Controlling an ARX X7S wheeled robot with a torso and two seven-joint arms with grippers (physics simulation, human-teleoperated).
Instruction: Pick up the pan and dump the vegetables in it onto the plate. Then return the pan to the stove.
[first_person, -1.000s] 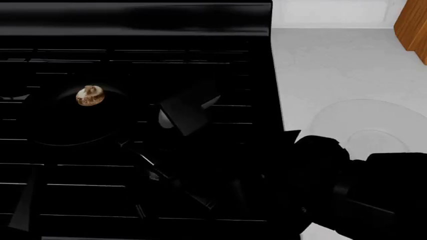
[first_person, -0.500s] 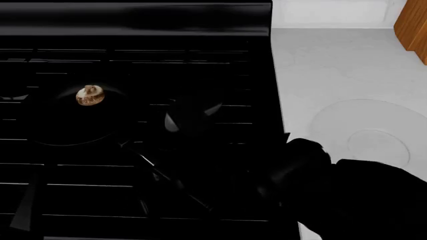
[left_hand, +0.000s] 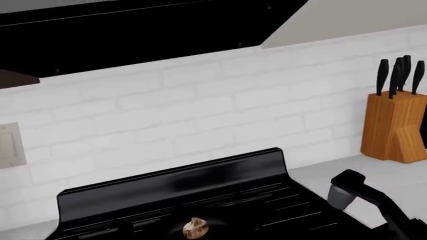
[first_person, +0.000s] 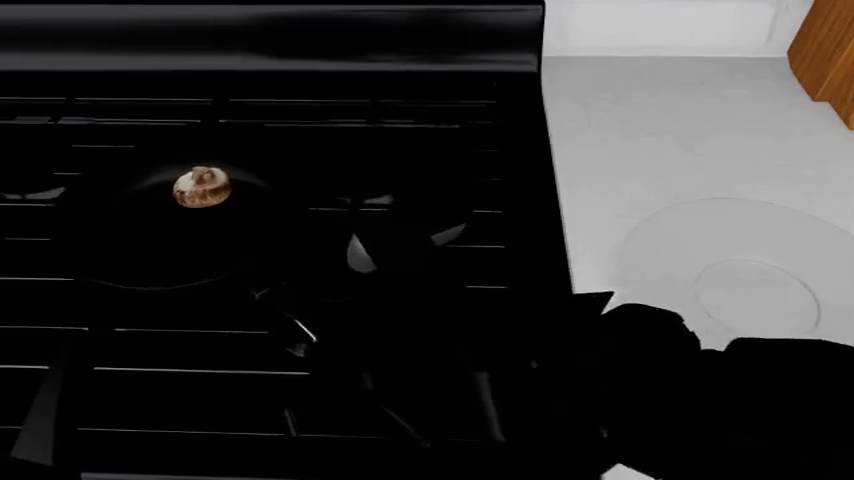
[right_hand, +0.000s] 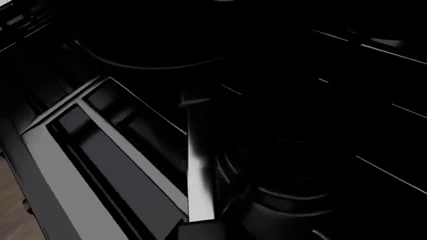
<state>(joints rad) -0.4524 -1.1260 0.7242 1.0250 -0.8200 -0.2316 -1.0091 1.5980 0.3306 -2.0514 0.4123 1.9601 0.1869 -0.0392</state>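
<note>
Mushroom (first_person: 202, 188) in pan (first_person: 147, 245), seemingly on stove (first_person: 400, 110).

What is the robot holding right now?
The pan, by its handle. The right gripper is over the black stove near the pan.

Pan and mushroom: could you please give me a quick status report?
Right end effector over the stove by the pan; gripping its handle. Mushroom in pan. Plate bare on counter. Left end effector unseen.
</note>
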